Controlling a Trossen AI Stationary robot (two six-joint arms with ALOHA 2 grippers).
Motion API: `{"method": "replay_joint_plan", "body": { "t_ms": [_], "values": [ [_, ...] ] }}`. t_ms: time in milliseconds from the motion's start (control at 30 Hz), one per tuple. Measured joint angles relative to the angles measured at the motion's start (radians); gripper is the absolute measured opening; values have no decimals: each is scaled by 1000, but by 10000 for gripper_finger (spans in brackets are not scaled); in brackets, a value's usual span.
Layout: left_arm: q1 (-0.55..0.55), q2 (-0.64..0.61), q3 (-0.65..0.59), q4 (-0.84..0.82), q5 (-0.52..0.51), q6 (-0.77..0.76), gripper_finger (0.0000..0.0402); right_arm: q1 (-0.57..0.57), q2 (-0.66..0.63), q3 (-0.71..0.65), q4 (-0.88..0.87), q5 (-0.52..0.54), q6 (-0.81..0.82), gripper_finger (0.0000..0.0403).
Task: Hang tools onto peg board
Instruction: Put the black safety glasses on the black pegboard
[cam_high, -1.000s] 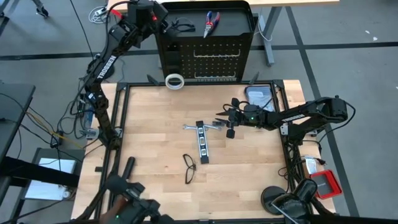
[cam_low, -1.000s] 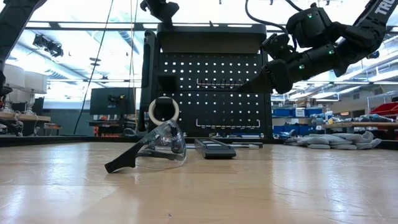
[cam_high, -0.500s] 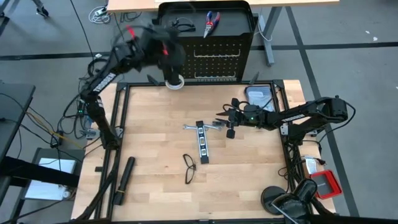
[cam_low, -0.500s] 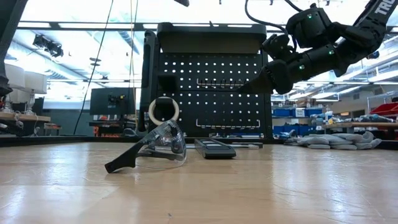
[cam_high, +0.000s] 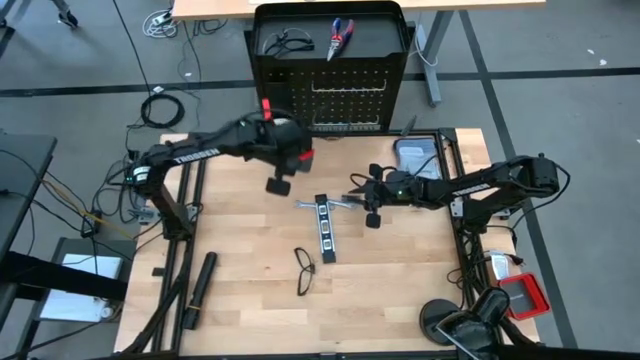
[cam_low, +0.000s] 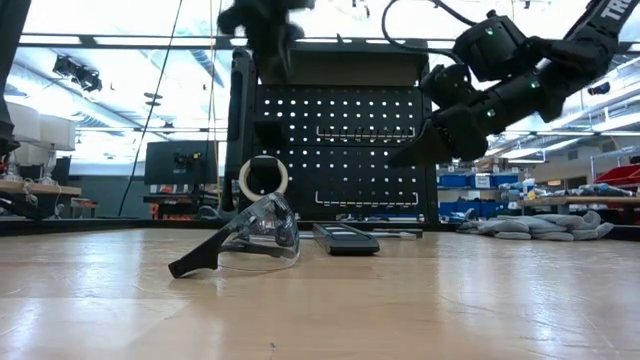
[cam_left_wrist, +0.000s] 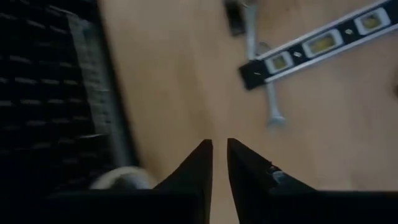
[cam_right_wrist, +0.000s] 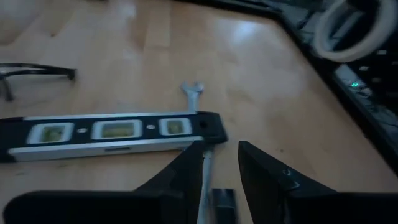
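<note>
On the worktop (cam_high: 240, 300) lie one black strip (cam_high: 323, 228), two wrenches (cam_high: 330, 204) and one pair of glasses (cam_high: 304, 269). Left pincer (cam_high: 279, 186) nearly clenched, empty; right pincer (cam_high: 372, 203) parted over a wrench.

black strip (cam_right_wrist: 109, 132) across small silver wrenches (cam_right_wrist: 198, 102); glasses (cam_right_wrist: 34, 73) beyond
</note>
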Motion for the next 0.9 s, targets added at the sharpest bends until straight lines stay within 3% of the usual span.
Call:
{"method": "replay_joint_plan", "body": {
  "t_ms": [267, 500, 667, 900],
  "values": [
    [-7, -56, -427, 375, 105, -52, 44, 7, 0, 192, -380, -50, -16, 151],
    [-32, -57, -660, 639, 233, -207, 44, 39, 7, 211, -389, -110, -61, 179],
    [-83, -58, -752, 762, 244, -307, 44, 48, 45, 226, -392, -133, -71, 193],
    [-213, -61, -788, 755, 300, -383, 44, 45, 100, 237, -370, -122, -72, 194]
  ]
}}
